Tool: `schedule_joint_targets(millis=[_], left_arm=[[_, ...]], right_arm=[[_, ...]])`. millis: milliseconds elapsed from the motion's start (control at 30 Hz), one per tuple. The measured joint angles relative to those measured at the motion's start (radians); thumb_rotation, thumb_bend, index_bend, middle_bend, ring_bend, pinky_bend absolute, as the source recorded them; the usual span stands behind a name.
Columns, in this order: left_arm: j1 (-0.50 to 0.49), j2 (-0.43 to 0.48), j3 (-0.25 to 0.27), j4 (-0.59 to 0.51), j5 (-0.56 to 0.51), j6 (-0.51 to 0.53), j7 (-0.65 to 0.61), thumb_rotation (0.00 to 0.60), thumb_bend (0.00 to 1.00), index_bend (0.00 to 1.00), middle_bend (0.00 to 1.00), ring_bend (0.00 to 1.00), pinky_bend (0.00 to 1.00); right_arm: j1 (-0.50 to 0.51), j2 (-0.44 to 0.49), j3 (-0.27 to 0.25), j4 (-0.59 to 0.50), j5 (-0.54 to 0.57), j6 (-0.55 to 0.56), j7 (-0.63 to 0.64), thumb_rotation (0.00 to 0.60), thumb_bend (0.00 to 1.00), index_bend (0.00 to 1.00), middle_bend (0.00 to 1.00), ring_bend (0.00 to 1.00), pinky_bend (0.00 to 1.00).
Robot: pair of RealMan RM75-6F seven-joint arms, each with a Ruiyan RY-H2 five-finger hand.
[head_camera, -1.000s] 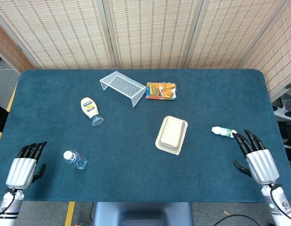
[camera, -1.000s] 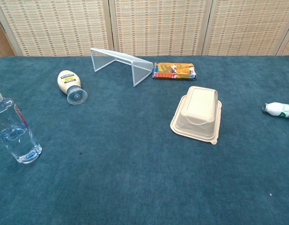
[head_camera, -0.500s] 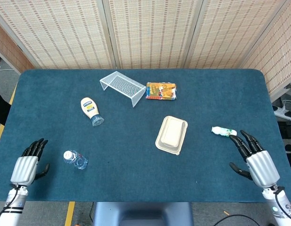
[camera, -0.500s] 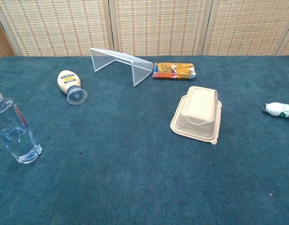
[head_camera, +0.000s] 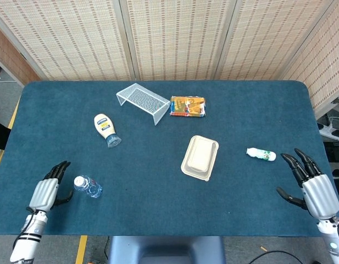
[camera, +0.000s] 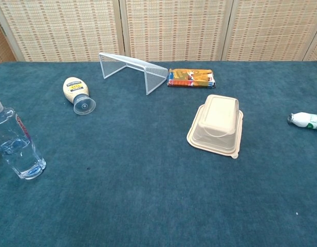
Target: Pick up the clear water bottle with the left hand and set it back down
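Note:
The clear water bottle (head_camera: 88, 186) stands upright near the table's front left; in the chest view the bottle (camera: 14, 142) shows at the far left edge, part filled with water. My left hand (head_camera: 47, 192) hovers just left of it, fingers apart, a small gap between them and the bottle, holding nothing. My right hand (head_camera: 315, 185) is at the front right edge, fingers spread and empty. Neither hand shows in the chest view.
On the blue table (head_camera: 158, 209) lie a mayonnaise bottle (head_camera: 105, 128), a clear wire rack (head_camera: 143, 101), an orange snack packet (head_camera: 187, 105), a beige clamshell box (head_camera: 200, 157) and a small white-green bottle (head_camera: 261, 154) near my right hand.
My left hand has moved right toward the water bottle. My right hand has drawn back to the right, away from the small white-green bottle. The bottle has not moved.

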Motion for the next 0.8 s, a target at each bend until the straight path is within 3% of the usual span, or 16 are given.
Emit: schedule_joint_targets(millis=[400,800], left_arm=[[-0.038,0.098,0.022,-0.12,0.001,-0.14,-0.209,0.6,0.41,0.0,0.0,0.03,0.16],[-0.056,0.077,0.032,-0.15,0.048,-0.156,-0.326,0.6,0.41,0.0,0.0,0.03,0.16]], right_arm=[[0.003,0.006,-0.004,-0.014,-0.001,-0.038,-0.003,0.6,0.12,0.02,0.15,0.0,0.15],[0.004,0.008,-0.004,-0.02,0.001,-0.057,-0.006,0.6,0.12,0.02,0.15,0.0,0.15]])
